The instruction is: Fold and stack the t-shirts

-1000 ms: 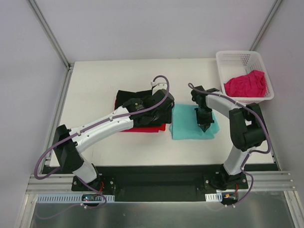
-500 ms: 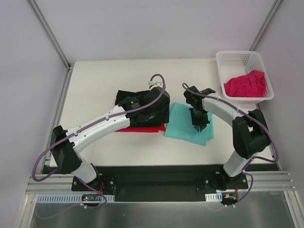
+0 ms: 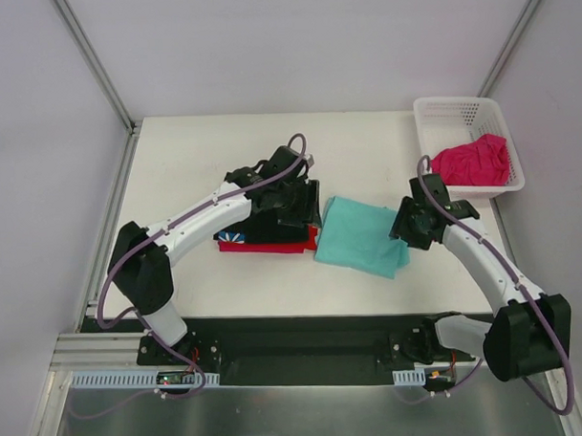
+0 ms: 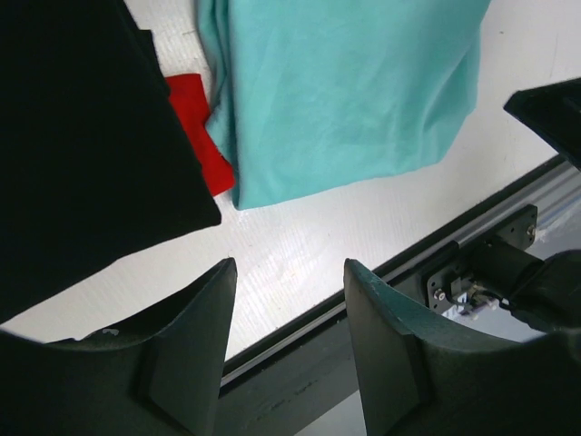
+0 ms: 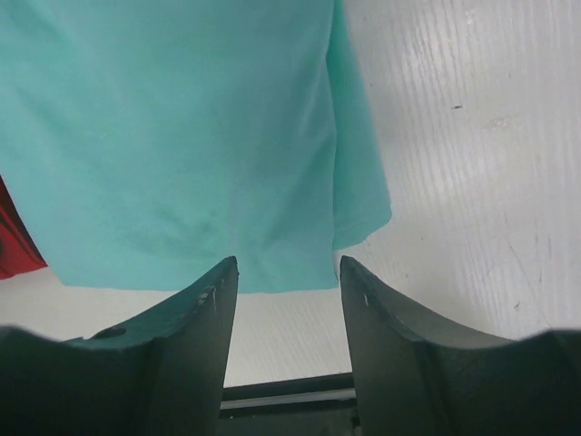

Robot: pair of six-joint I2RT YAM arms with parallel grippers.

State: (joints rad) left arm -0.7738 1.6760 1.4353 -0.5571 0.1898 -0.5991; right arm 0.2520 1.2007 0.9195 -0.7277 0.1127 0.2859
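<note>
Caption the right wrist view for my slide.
Open right gripper at the edge of the folded teal t-shirt on a table.

Even, diffuse overhead light: the white table [image 3: 174,165] reads bright without glare, and shadows on it are faint and soft-edged. The overhead view is sharp throughout. Wrist views — teal t-shirt [image 5: 182,118] in focus, near fingers [image 4: 191,354] blurred and dark, black t-shirt [image 4: 82,136] without visible detail.

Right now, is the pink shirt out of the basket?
No, the pink shirt lies bunched inside the basket.
</note>
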